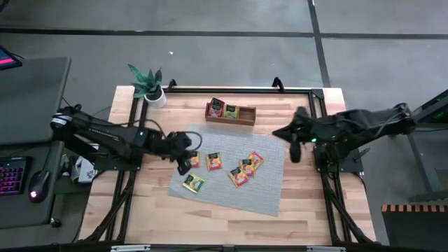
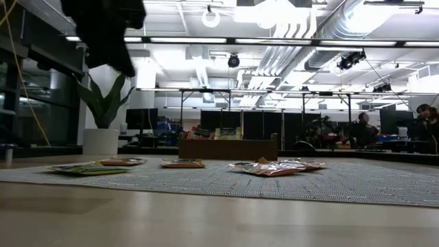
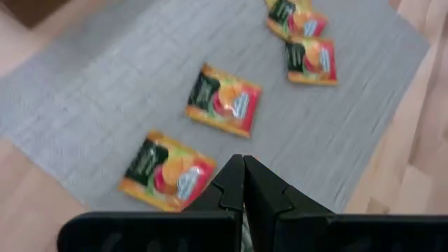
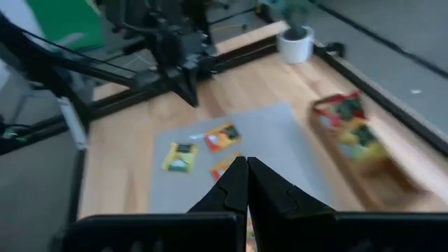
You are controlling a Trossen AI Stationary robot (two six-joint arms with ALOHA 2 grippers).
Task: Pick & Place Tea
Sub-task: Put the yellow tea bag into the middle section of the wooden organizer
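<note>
Several tea sachets lie flat on the grey woven mat (image 1: 231,199): one yellow-green (image 1: 193,183), two red-orange (image 1: 214,162), and a cluster (image 1: 246,168) toward the mat's right. Two more sachets (image 1: 222,109) sit in the wooden tray (image 1: 241,119) at the far side. My left gripper (image 1: 185,165) hangs shut above the mat's left part, with sachets (image 3: 166,171) (image 3: 222,100) below and ahead of its tips (image 3: 243,164). My right gripper (image 1: 280,133) is shut, in the air past the mat's right far corner, empty (image 4: 246,164).
A potted plant (image 1: 152,89) stands at the table's far left corner. A black frame (image 1: 231,89) borders the table. Bare wood (image 1: 231,231) lies between the mat and the near edge. People show in the room behind (image 2: 360,130).
</note>
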